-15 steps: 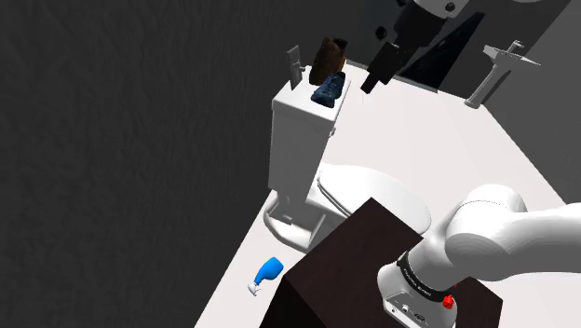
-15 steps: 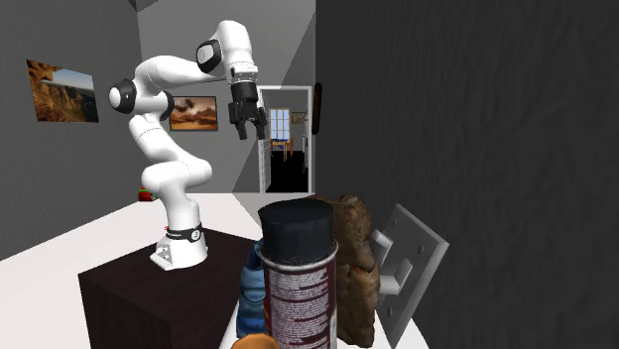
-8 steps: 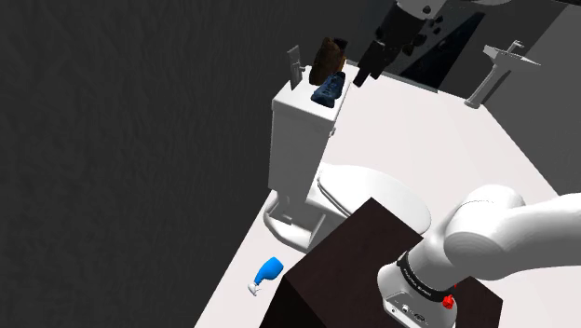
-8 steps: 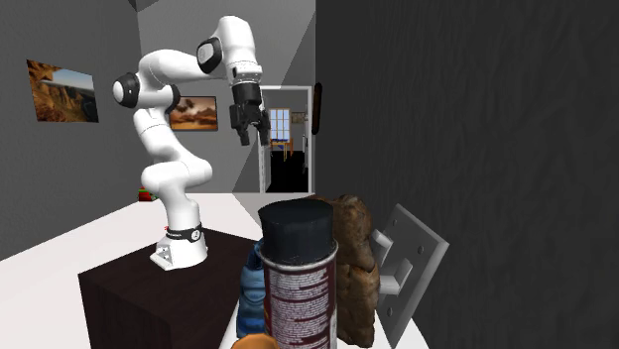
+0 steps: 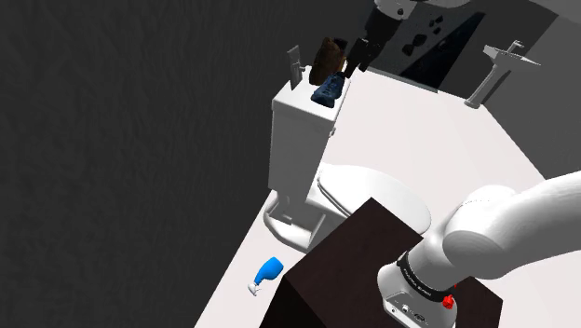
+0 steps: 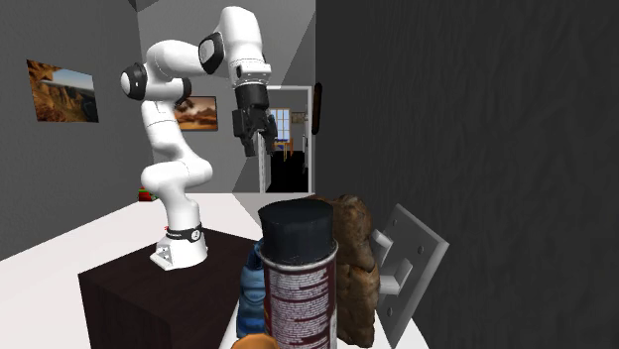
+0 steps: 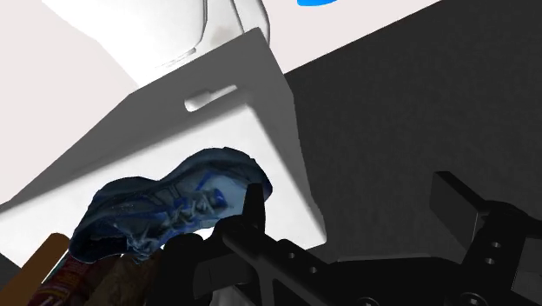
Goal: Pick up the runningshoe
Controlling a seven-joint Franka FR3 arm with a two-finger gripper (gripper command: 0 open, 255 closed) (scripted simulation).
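Note:
The running shoe [image 5: 328, 90] is dark blue with lighter blue patches and lies on the white toilet tank lid [image 5: 300, 104]. In the wrist view the shoe [image 7: 165, 209] lies on the lid [image 7: 217, 130] just beside one finger [image 7: 254, 204], outside the gap. My black gripper [image 5: 358, 56] hovers above the tank, a little toward the shoulder view's right of the shoe. It is open with nothing between its fingers [image 7: 356, 209]. In the second exterior view the gripper [image 6: 253, 141] hangs in the air and the shoe [image 6: 252, 288] peeks out behind a spray can.
A dark spray can [image 6: 301, 273], a brown lumpy object [image 5: 326, 58] and a grey plate [image 5: 294, 67] crowd the tank top beside the shoe. The toilet bowl [image 5: 368, 196] sits below. A blue bottle [image 5: 265, 273] lies on the floor. A pedestal sink [image 5: 501, 65] stands far off.
The gripper has moved toward the shoulder view's left, closer over the tank top and the shoe. Its fingers have stayed apart.

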